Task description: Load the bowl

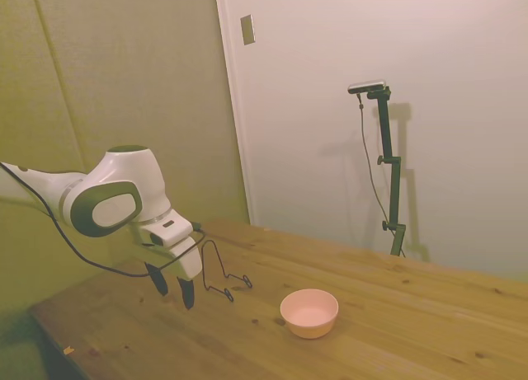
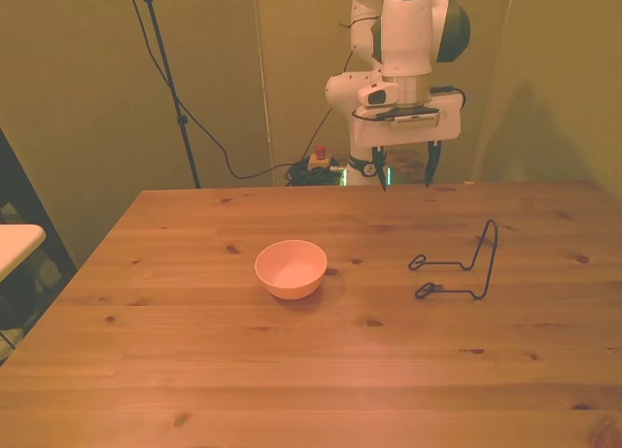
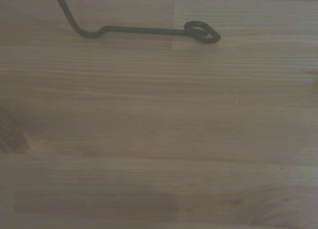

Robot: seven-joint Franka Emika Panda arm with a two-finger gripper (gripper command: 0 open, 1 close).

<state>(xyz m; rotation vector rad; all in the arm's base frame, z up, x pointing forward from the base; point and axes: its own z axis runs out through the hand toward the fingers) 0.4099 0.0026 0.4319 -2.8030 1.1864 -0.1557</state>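
Currently the hand hangs spread and empty above the table's far edge, while the pink bowl sits upright, waiting, at nine o'clock of the wire rack.

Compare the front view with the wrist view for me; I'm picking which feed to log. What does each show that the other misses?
Only the front view shows the pink bowl, the open tool raised above the table's far edge, and the whole wire rack. Only the wrist view gives a close look at one looped foot of the rack. Both show the rack and the wooden table.
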